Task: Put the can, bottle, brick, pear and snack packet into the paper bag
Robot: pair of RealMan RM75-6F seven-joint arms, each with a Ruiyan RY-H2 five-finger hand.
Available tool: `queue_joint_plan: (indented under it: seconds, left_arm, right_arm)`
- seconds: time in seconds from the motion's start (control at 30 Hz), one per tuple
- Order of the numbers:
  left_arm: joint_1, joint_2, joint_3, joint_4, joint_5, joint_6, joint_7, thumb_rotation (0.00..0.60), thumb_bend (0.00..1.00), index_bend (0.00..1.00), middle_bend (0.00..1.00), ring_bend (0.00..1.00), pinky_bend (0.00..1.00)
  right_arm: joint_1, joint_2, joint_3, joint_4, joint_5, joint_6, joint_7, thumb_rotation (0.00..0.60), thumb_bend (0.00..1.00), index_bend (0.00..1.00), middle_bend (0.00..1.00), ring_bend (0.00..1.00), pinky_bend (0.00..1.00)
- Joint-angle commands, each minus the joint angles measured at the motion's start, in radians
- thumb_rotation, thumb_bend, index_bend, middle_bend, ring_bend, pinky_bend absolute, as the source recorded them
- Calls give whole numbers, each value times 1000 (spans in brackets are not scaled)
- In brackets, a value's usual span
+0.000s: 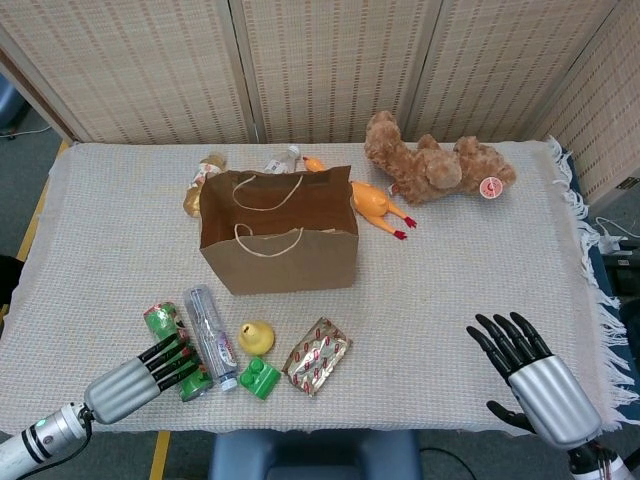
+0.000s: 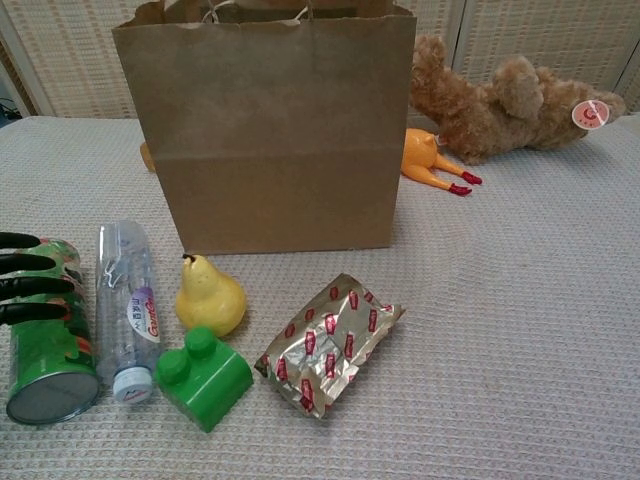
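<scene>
Nothing bagged yet: brown paper bag (image 1: 279,243) seen empty. Green cylindrical can (image 2: 45,330), clear plastic bottle (image 2: 128,305), green toy brick (image 2: 203,376), yellow pear (image 2: 209,296), foil snack packet (image 2: 332,341) all lying on table. Left hand (image 1: 140,378) laid over can, grasp not confirmed; right hand (image 1: 528,375) released, fingers spread.

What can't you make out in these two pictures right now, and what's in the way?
- Inside of the paper bag: chest view shows only its front wall; head view shows it empty.
- Items behind the bag: partly hidden by it in both views, but head view shows a rubber chicken and bottles.
- Left hand on the can: its palm side is hidden, so a grasp is unclear.
- Right hand: outside the chest view.
</scene>
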Motion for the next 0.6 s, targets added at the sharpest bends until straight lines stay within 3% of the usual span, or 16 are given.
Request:
queue_joint_plan:
  seconds: [0.03, 0.3, 0.6]
  left_arm:
    - [-27, -31, 5, -14, -7, -80, 44, 600, 352, 0, 0, 0, 0]
    - [-74, -31, 19, -47, -36, -190, 94, 600, 353, 0, 0, 0, 1]
    - [-110, -52, 27, -47, -64, -231, 95, 600, 354, 0, 0, 0, 8]
  right_arm:
    - [1, 2, -4, 0, -6, -2, 7, 600, 17, 0, 0, 0, 0]
    - [7, 9, -7, 0, -2, -10, 25, 600, 17, 0, 0, 0, 0]
    - [10, 9, -6, -7, 9, -19, 24, 600, 17, 0, 0, 0, 0]
